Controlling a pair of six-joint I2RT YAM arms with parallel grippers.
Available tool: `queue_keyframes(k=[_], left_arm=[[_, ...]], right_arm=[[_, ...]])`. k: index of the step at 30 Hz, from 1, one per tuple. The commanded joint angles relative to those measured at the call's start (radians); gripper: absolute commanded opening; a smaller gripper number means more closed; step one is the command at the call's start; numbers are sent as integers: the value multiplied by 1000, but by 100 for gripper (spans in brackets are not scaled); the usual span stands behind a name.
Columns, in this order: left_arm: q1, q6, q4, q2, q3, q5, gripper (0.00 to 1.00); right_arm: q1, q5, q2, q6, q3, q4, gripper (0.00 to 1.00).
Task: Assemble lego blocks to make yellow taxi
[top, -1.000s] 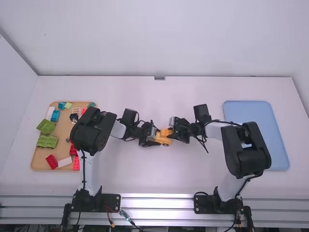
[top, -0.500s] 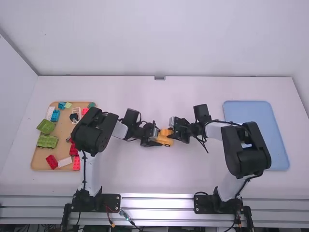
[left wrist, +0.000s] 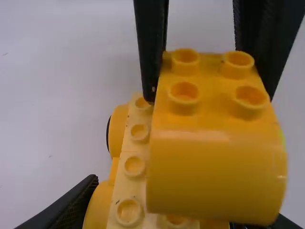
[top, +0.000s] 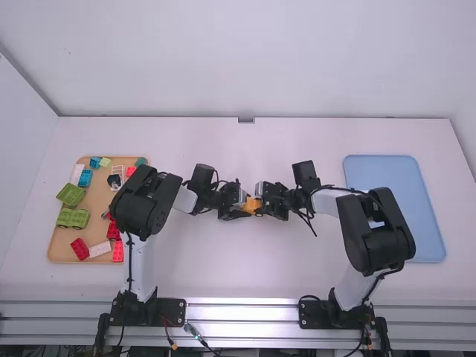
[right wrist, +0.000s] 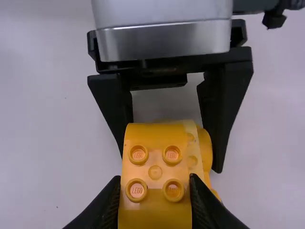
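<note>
Left hand [top: 244, 207] clamped on one wheeled base [left wrist: 133, 181], right hand [top: 260, 207] clamped on one yellow block [right wrist: 155, 183]

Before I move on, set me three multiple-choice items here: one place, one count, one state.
1. Where on the table is the blue tray? A: left end. B: right end. C: middle.
2. How many studs top the curved block? A: two. B: six. C: four.
3. How is the right gripper? A: shut on the curved block. B: wide open. C: shut, empty.

1 B: the high view shows it there.
2 C: two rows of two in the right wrist view.
3 A: its fingers press the block's sides there.
</note>
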Motion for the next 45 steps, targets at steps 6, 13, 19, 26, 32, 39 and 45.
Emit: queue_keyframes(k=[6, 13, 19, 26, 32, 39, 45], left_arm=[[-4, 11, -16, 18, -30, -120, 52], [-3, 43, -43, 18, -31, -62, 54], [-5, 87, -87, 18, -30, -46, 53], [-5, 87, -87, 18, -28, -45, 53], [0, 86, -79, 18, -30, -53, 53], [-5, 26, -66, 18, -23, -105, 53], [-5, 8, -35, 18, -24, -94, 53]], right_arm=[[-44, -95, 79, 27, 20, 75, 14], [-40, -62, 79, 27, 20, 79, 12], [-35, -74, 79, 27, 20, 79, 11], [0, -59, 79, 31, 20, 77, 10], [20, -21, 89, 61, 20, 74, 9], [10, -19, 90, 61, 18, 39, 9], [25, 11, 90, -32, 18, 3, 6]])
